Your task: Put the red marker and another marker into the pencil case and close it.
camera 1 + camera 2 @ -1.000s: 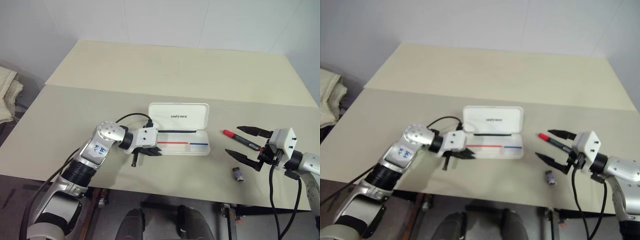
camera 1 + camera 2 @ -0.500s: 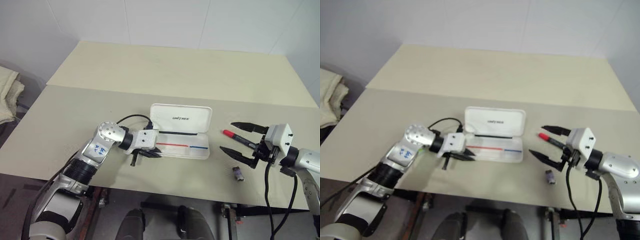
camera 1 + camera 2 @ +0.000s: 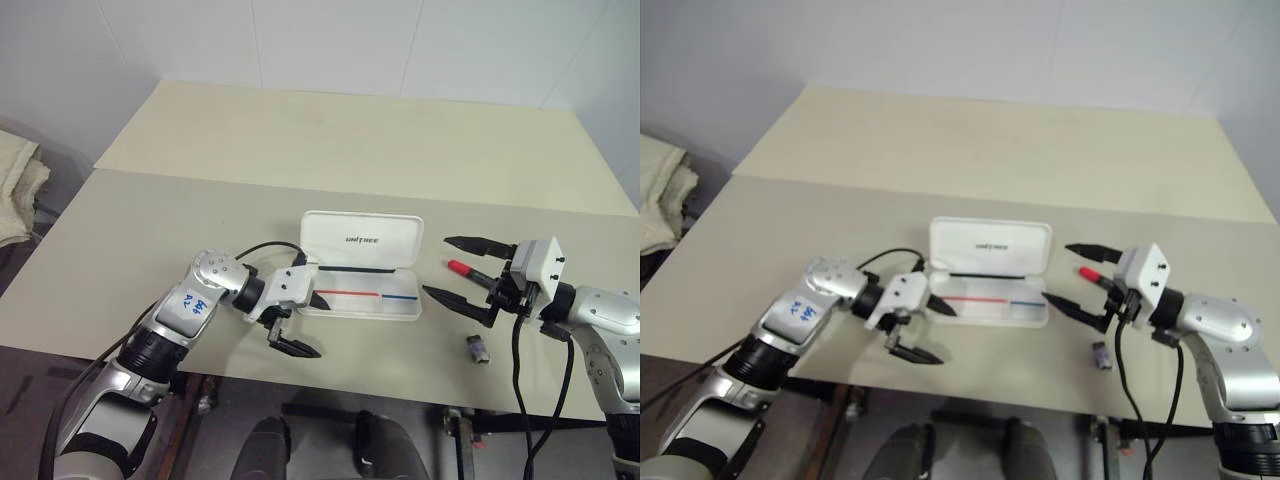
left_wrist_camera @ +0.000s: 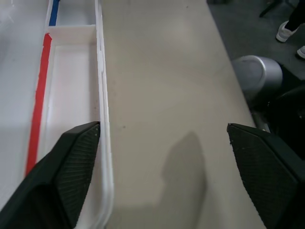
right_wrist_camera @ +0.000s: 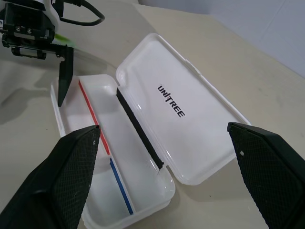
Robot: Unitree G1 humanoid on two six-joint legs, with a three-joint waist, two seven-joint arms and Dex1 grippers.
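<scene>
The white pencil case (image 3: 362,240) lies open at mid-table, lid back, with a red and blue line in its tray (image 3: 400,305). My left gripper (image 3: 311,323) is open at the tray's left end: one finger over the tray (image 4: 71,157), the other over bare table, nothing between them. A lime-green sliver of the other marker (image 5: 66,42) shows beside that gripper's body, mostly hidden. The red marker (image 3: 460,268) lies on the table right of the case. My right gripper (image 3: 455,270) hangs open above it, pointing at the case.
A small dark grey stubby object (image 3: 477,347) lies near the table's front edge, below my right gripper. The beige table (image 3: 300,140) stretches far behind the case. Folded cloth (image 3: 15,190) sits off the table's left side.
My left gripper has opened wide from shut and drawn back a little toward the front edge. My right gripper, open throughout, has moved left toward the case.
</scene>
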